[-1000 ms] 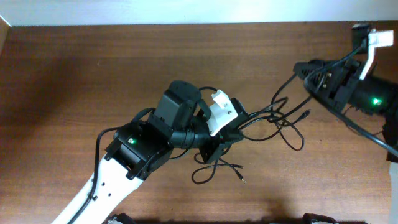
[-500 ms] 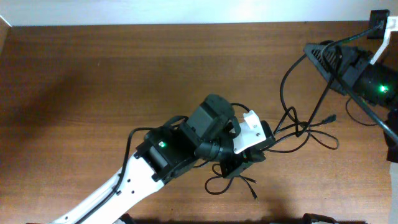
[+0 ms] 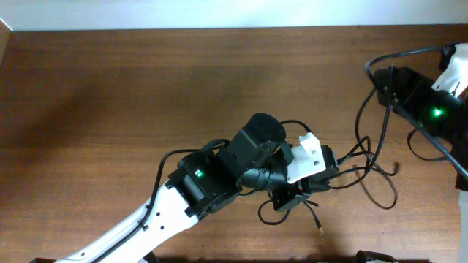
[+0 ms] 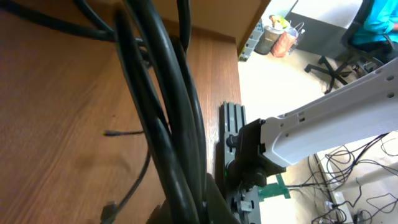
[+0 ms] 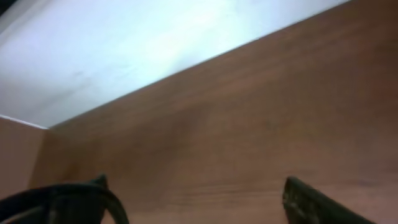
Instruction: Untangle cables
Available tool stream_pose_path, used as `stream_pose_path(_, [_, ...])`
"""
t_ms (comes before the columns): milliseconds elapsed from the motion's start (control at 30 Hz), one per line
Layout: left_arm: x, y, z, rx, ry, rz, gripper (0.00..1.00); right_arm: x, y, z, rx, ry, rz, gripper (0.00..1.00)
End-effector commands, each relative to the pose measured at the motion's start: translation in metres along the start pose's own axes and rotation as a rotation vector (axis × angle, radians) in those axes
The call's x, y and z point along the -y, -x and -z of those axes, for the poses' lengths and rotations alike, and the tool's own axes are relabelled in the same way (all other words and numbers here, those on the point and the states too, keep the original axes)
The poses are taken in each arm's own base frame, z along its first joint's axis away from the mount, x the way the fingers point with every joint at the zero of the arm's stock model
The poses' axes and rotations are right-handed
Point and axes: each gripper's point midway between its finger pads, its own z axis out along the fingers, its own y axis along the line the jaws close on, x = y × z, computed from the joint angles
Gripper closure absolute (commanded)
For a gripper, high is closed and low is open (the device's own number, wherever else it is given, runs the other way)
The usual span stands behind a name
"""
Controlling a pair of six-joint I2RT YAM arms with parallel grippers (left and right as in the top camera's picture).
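Note:
The cables [image 3: 363, 164] are thin black cords knotted on the brown table right of centre, with loops trailing down to a loose plug [image 3: 322, 229]. My left gripper [image 3: 294, 199] is shut on a bunch of them. In the left wrist view those cables [image 4: 163, 106] rise out of the left gripper [image 4: 194, 211], and a small plug end [image 4: 113, 132] lies on the wood. My right gripper [image 3: 379, 75] is at the far right, open. In the right wrist view the right gripper [image 5: 199, 200] has only bare table between its fingers, and a black cord [image 5: 93, 194] curves past the left finger.
The table's right edge [image 4: 239, 56] lies close beside the held bundle, with the other arm's base [image 4: 245, 155] and floor clutter beyond. A white wall [image 3: 219, 13] runs along the table's far edge. One strand [image 3: 362, 117] runs up from the knot toward the right arm.
My left arm has carried the held bundle to the right and slightly down. My right gripper has swung further right and opened, letting go of the strand it was pulling.

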Motion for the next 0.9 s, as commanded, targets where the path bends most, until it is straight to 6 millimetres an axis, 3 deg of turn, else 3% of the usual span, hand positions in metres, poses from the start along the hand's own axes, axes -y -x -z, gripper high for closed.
stream_pose_path(0, [0.006,0.016,0.012,0.055,-0.013,0.015,1.0,0.013,0.001,0.003,0.006,-0.074,0.02,0.01])
stream_pose_path(133, [-0.017,0.019,0.029,0.087,0.043,0.129,1.0,0.019,-0.011,0.004,-0.042,-0.099,0.053,0.01])
stream_pose_path(267, [-0.003,0.033,0.032,0.136,-0.046,0.085,1.0,0.021,-0.015,0.002,-0.063,-0.105,0.056,0.01])
stream_pose_path(500, [-0.004,0.033,0.032,0.136,-0.043,0.086,1.0,0.033,-0.037,-0.008,-0.18,-0.136,0.051,0.01])
stream_pose_path(600, [-0.013,0.036,0.037,0.156,-0.022,0.143,1.0,0.039,-0.051,-0.009,-0.25,-0.148,0.082,0.01])
stream_pose_path(733, [0.006,0.054,0.044,0.222,-0.151,0.075,1.0,0.055,-0.065,-0.026,-0.358,-0.184,0.097,0.01])
stream_pose_path(867, [0.027,0.063,0.06,0.256,-0.215,0.025,1.0,0.082,-0.071,-0.057,-0.439,-0.261,0.077,0.01])
